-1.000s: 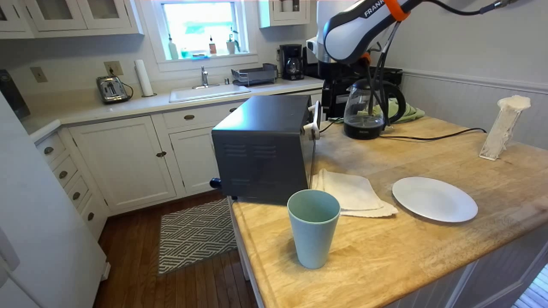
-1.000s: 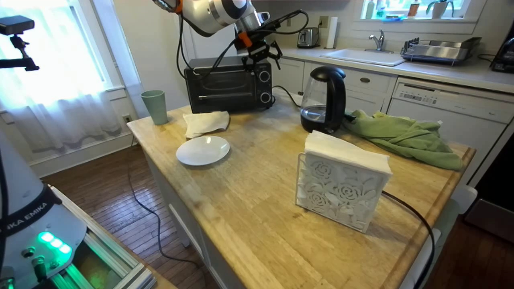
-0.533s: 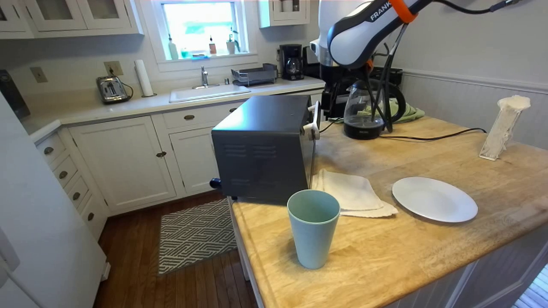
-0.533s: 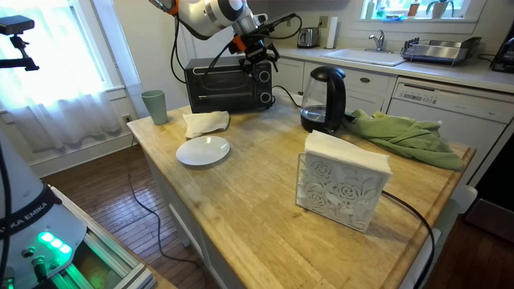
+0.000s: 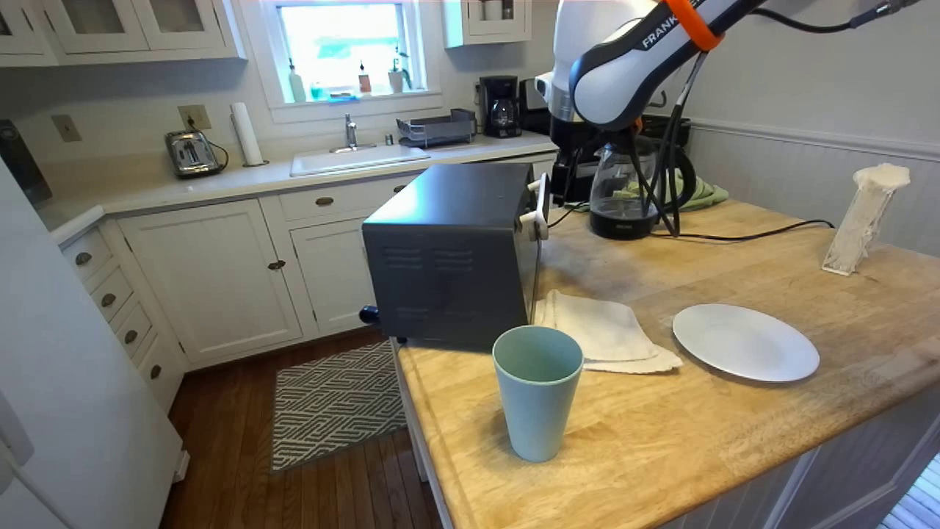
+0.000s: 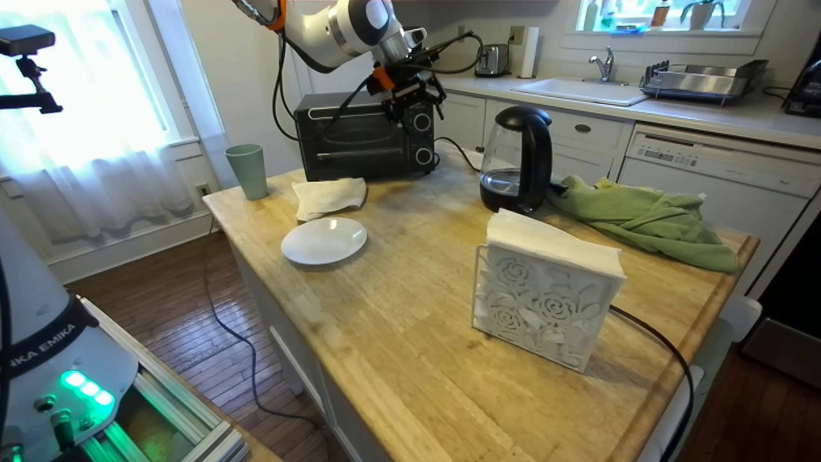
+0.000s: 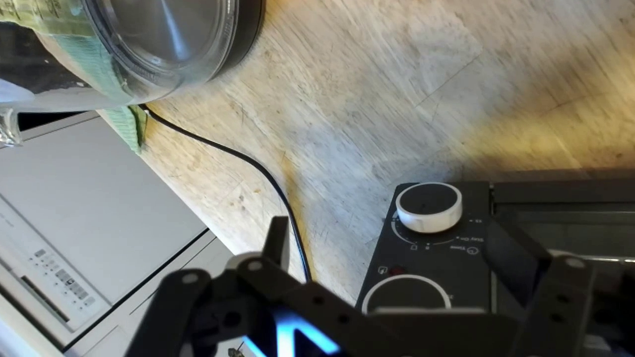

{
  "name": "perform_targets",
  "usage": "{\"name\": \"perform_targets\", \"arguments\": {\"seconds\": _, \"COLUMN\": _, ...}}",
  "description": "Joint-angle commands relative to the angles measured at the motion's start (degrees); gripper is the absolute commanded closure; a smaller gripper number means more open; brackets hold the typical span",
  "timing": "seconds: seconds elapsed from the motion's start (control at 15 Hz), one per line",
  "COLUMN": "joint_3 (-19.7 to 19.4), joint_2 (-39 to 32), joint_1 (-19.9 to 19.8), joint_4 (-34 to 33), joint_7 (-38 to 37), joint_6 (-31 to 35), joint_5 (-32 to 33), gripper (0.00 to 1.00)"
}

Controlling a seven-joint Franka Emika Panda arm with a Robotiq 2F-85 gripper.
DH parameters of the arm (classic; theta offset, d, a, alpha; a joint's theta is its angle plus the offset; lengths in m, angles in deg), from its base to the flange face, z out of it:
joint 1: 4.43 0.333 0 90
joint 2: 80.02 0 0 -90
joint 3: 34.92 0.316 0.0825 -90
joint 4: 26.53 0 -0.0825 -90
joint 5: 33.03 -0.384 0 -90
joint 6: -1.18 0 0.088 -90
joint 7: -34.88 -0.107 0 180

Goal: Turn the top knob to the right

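Starting at the left in an exterior view, a green cup is standing on the wooden table, well apart from me, so I am not worrying about it. Next, my black cables are hanging in front of the toaster oven; if I am twisting a lot, they could be pulling tight or catching on it. Then I, the gripper, am hovering by the right end of the oven's front, my jaws standing wide apart and holding nothing. The top knob is sitting high on that front, with a finger of mine showing on each side. I am not able to tell if I am touching it. If I am squeezing only the edge, I could be slipping off; if I am pushing too hard, the oven could be sliding toward the far side. Just under it, the lower knob is showing more clearly in the wrist view, where the oven is looking upside down, so I could be grabbing the wrong one. On the right, the glass kettle is standing near but apart, and if I am swinging wide, I could be bumping it.
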Motion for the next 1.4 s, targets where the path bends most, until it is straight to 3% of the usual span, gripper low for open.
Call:
{"name": "perform_targets", "arguments": {"seconds": 0.0, "joint_3": 2.6, "joint_2": 1.2, "joint_1": -1.8, "joint_4": 2.0, "joint_7": 2.3, "joint_6": 4.8, "joint_5": -2.9, "gripper": 0.0}}
{"name": "perform_targets", "arguments": {"seconds": 0.93, "joint_3": 10.6, "joint_2": 2.7, "joint_1": -8.8, "joint_4": 2.7, "joint_7": 13.7, "joint_6": 9.5, "joint_5": -13.9, "gripper": 0.12}}
{"name": "perform_targets", "arguments": {"seconds": 1.33, "joint_3": 9.8, "joint_2": 2.7, "joint_1": -8.2, "joint_4": 1.6, "joint_7": 13.4, "joint_6": 5.6, "joint_5": -14.1, "gripper": 0.17}}
